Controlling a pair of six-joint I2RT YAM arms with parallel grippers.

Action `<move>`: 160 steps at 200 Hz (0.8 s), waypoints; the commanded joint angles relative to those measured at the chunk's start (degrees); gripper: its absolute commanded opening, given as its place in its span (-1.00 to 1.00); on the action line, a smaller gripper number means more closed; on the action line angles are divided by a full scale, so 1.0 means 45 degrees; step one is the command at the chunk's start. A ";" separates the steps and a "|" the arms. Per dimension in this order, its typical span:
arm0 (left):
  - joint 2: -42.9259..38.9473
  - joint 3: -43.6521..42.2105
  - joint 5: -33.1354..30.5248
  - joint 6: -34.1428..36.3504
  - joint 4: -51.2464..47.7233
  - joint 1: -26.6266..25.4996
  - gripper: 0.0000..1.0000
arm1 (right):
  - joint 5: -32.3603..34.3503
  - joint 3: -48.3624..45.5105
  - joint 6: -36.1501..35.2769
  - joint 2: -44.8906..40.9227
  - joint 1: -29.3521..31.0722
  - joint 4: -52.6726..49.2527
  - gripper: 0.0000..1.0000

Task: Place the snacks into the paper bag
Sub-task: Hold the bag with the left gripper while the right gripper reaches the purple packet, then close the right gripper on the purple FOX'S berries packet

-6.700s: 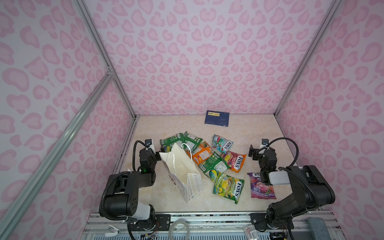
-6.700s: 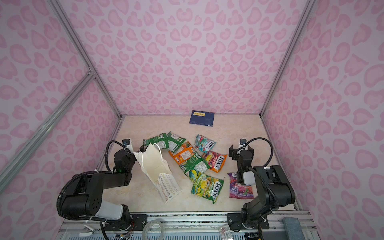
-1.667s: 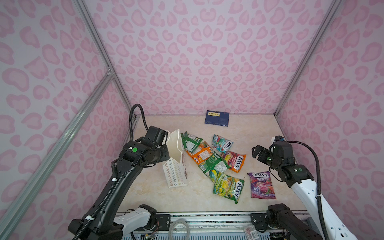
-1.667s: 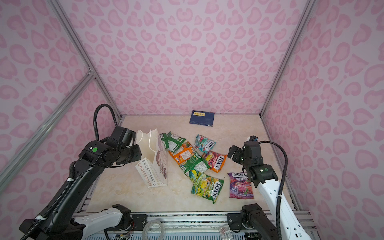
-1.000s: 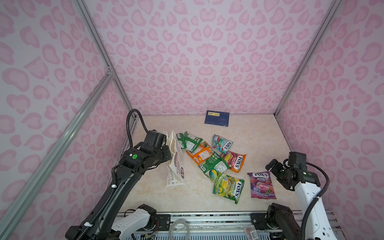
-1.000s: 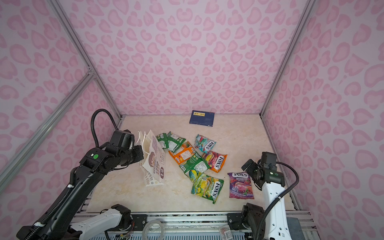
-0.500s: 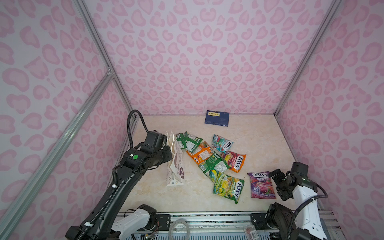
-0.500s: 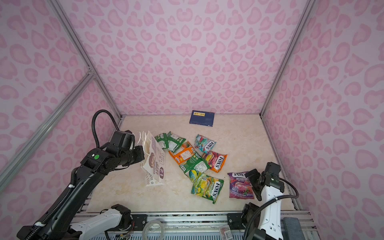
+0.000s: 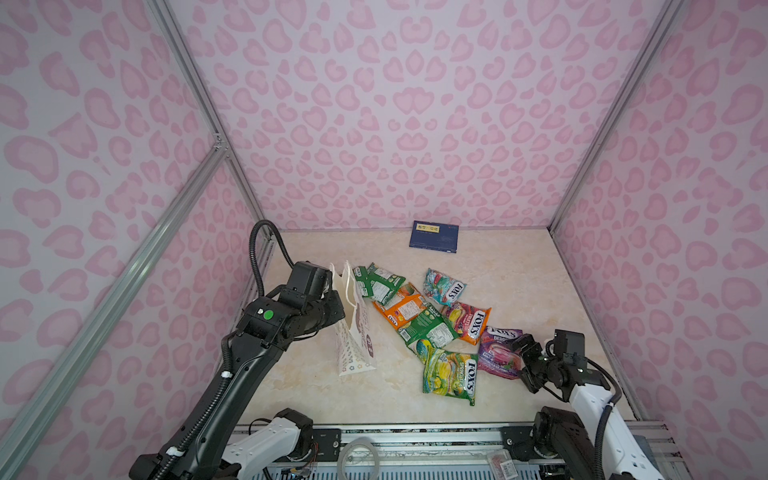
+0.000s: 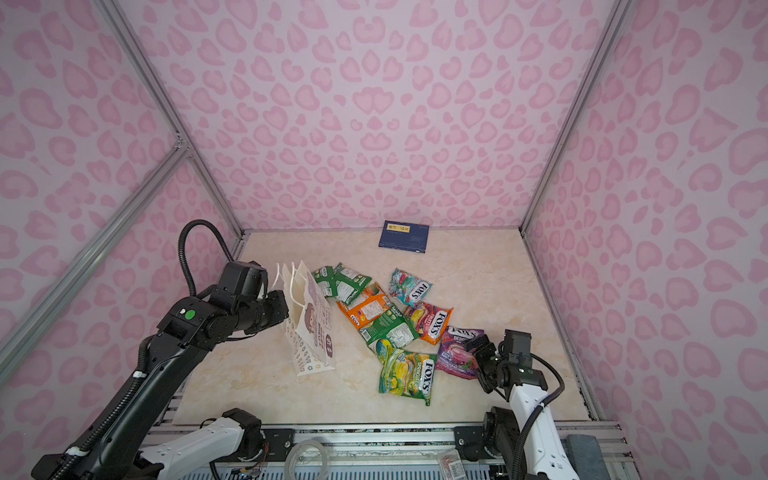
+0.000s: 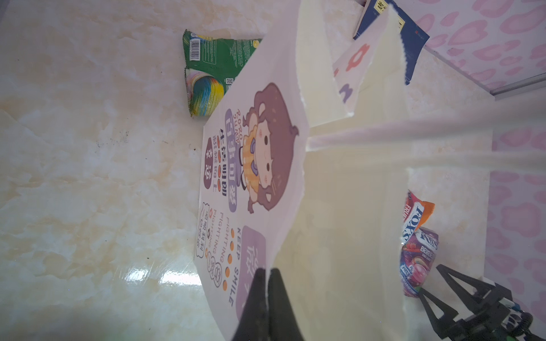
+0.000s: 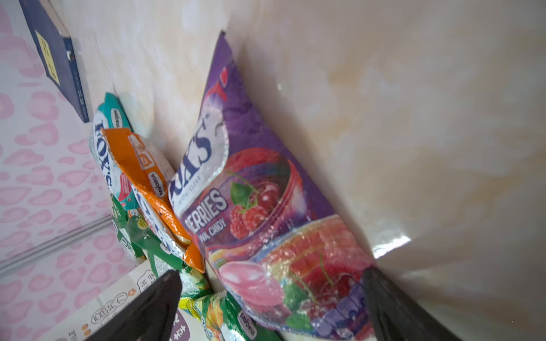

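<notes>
One shift: right gripper [image 9: 524, 363] nearer pouch [image 9: 496, 353]

**Lighting check: bright, mostly clean**

Both top views are bright, even and sharp, just soft shadows under things. Left wrist view has a white glare patch on the glossy floor [image 11: 97, 183], and the cord handle [image 11: 413, 130] is a smeared, out-of-focus streak up close. Right wrist view: purple pouch [image 12: 260, 206] glitters with speckled highlights.

snacks [image 12: 260, 192]: glossy crinkly plastic film, strong glare. paper bag [image 11: 266, 165]: matt white paper, smooth, printed. tabletop [image 11: 88, 177]: polished marble-look, reflective. frame rails [image 9: 124, 276]: bare satin metal. walls [image 9: 374, 104]: matt.
</notes>
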 commanded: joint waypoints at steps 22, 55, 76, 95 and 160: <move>0.0018 0.0331 0.0219 -0.0423 -0.0190 0.0011 -0.93 | -0.0068 -0.0089 0.2056 0.1299 0.2589 0.3091 0.98; -0.0303 0.0113 0.0241 -0.0292 0.0034 -0.0011 -0.94 | 0.0771 0.1099 -0.0647 0.2449 0.2802 0.1401 0.98; -0.0556 -0.0077 0.0291 -0.0152 -0.0092 -0.0011 -0.93 | 0.0844 0.0607 -0.1088 0.2687 0.2470 0.1422 0.98; -0.0788 -0.0280 0.0396 -0.0038 -0.0142 -0.0012 -0.93 | 0.2158 0.0884 -0.2098 0.2517 0.2075 0.0175 0.98; -0.1210 -0.0606 0.0892 0.0275 -0.0061 -0.0003 -0.93 | 0.3777 0.2386 -0.4146 0.1923 0.0393 -0.1318 0.98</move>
